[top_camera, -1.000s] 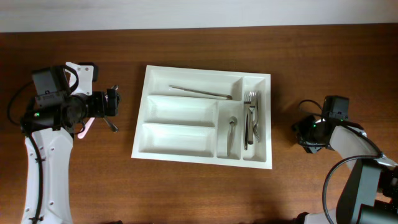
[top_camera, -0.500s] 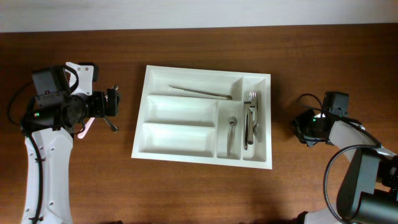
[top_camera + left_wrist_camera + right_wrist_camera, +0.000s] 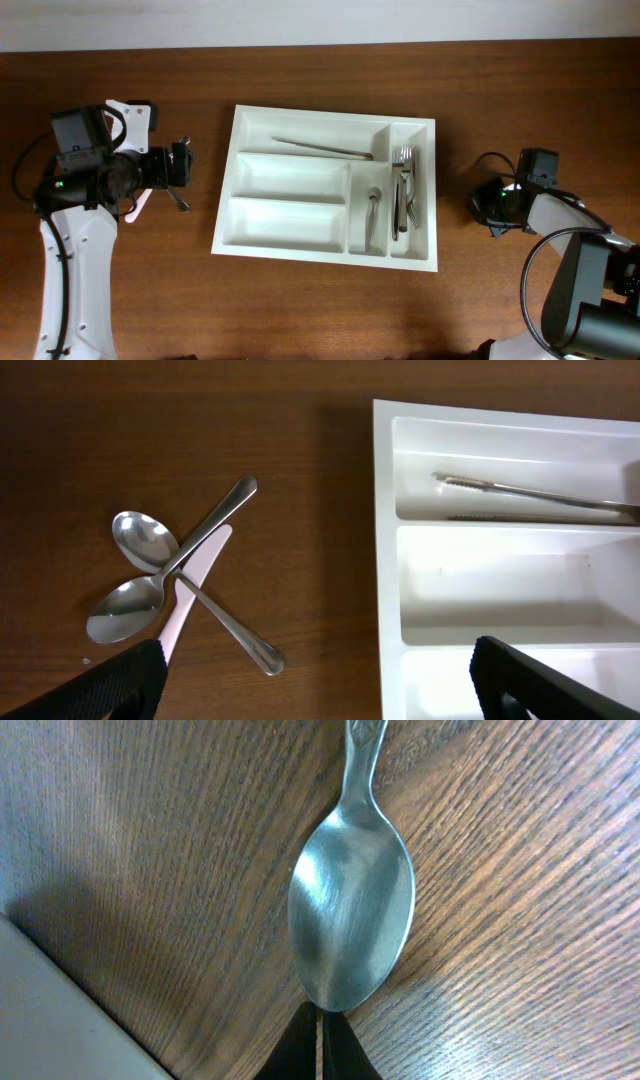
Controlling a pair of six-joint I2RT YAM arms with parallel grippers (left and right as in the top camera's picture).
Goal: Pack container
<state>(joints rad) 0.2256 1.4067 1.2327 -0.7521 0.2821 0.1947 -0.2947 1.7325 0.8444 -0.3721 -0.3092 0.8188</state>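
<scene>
the right end effector (image 3: 489,206) is sitting slightly nearer the far edge of the surface (image 3: 320,310) than a second ago, and its fingers have been drawing together. the left arm and the cutlery are lying as they were. the right fingers are now pressed together at the tip of a spoon (image 3: 352,910) lying on the wood near the right edge. i cannot tell whether they are gripping its rim or only meeting beside it. the left end effector (image 3: 315,660) is hanging spread wide and empty at the container's left side.

the container (image 3: 250,215) is lying flat at the middle of the surface, with its two lower long compartments bare.

judging the step as picking up this spoon, a hold on the bowl's tip is looking thin. lifting slowly and checking that the spoon is rising too seems wise, and regripping on the neck if it is slipping.

only the right wrist view is showing that spoon, since the arm is covering it from overhead. only the left wrist view is showing two crossed spoons (image 3: 150,575) over a pale pink piece (image 3: 197,575).
</scene>
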